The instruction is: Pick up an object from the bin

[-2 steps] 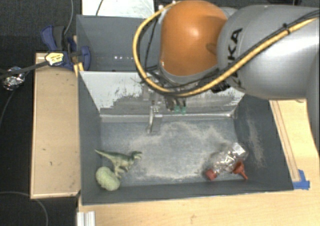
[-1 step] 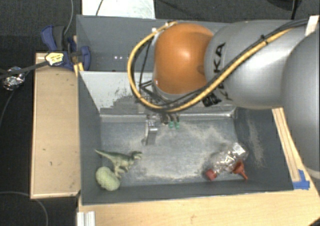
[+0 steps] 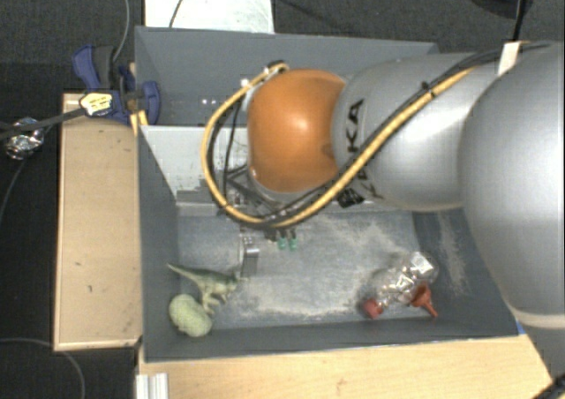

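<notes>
My gripper (image 3: 250,262) hangs below the arm's orange cover, over the left-middle of the bin floor. Just below and to its left lies a small olive-green toy dinosaur (image 3: 208,282), close to the gripper but apart from it. A pale green rounded lump (image 3: 190,315) rests against the dinosaur in the bin's front left corner. Nothing shows in the gripper.
A crumpled clear plastic packet with red pieces (image 3: 402,288) lies at the front right of the bin floor. The big arm covers the bin's back and right side. Bare floor runs between the dinosaur and the packet.
</notes>
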`<state>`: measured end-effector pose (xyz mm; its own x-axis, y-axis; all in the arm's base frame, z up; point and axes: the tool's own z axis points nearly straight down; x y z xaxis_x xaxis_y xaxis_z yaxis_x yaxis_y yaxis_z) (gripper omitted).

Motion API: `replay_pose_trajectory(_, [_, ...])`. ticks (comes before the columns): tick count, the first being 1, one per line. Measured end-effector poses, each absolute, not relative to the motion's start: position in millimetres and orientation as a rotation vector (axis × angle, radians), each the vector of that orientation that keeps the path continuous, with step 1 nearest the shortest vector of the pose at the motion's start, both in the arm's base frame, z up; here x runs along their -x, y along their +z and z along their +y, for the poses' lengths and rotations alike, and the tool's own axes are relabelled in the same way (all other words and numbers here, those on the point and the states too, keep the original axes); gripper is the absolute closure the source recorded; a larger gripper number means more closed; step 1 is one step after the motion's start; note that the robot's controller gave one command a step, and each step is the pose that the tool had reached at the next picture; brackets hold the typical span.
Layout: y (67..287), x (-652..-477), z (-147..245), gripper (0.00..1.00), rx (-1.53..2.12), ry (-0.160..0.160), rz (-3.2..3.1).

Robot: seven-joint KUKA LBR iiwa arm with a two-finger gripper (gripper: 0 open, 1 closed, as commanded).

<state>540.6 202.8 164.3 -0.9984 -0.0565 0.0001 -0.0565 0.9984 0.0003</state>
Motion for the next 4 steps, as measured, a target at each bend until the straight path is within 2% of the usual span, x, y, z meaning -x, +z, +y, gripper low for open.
replay_pose_trajectory(1, [133.1,-533.5,210.8,0.0,-0.111,-0.01,-3.152])
replay_pose_trajectory(2, [89.8,-527.6,215.0,0.0,-0.123,-0.004,-3.145])
replay_pose_trajectory(3, [73.5,-521.2,235.7,1.0,-0.598,0.002,-3.095])
replay_pose_trajectory(4, [73.6,-521.1,237.0,1.0,-0.593,-0.001,-3.096])
